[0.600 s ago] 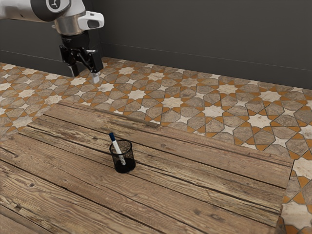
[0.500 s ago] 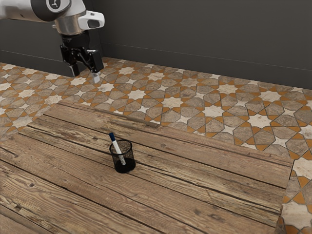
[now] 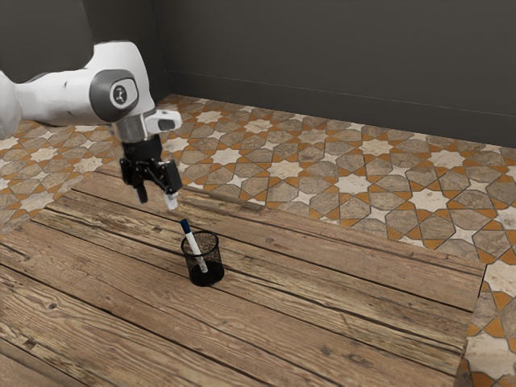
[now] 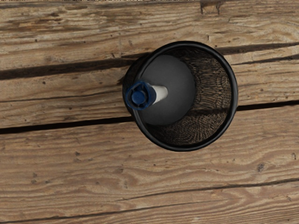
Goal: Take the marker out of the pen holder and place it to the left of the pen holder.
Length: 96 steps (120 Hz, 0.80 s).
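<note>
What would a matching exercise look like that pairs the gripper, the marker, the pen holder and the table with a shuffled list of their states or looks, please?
Column one:
1. Gripper
2. Marker
3. Pen holder
4. Table

Column two:
A. Black, round-rimmed and standing upright
B. Made of wooden planks
C. Open, in the air, with nothing between its fingers
D. Tilted, with its blue end up and its white body lower down

Right pairs: 1-C, 2-D, 3-A, 4-B
</note>
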Available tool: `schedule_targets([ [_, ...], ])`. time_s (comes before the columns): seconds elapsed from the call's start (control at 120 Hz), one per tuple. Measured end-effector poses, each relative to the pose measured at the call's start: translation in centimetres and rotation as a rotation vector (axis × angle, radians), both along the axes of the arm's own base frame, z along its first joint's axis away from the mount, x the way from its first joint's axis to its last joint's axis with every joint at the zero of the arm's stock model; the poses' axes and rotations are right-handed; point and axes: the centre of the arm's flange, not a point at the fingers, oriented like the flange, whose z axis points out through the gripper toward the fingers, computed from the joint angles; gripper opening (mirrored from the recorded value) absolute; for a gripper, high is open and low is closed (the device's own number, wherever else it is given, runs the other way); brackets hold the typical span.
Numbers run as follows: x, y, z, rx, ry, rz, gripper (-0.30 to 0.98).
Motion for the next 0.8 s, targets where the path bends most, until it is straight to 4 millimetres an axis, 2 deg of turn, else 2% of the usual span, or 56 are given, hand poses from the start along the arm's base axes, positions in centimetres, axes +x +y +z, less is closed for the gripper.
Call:
schedule_targets([
  [0.083, 1.0, -0.4, -2.7, -0.008, 0.005, -0.022, 0.69],
  [0.267, 2.3, -0.8, -6.0, -0.083, -0.014, -0.028, 0.69],
  [0.608, 2.9, -0.4, -8.9, -0.168, -0.030, -0.056, 0.68],
  [0.658, 3.0, -0.4, -8.9, -0.170, -0.035, -0.066, 0.63],
  [0.8, 3.2, -0.4, -8.6, -0.168, -0.050, -0.095, 0.27],
])
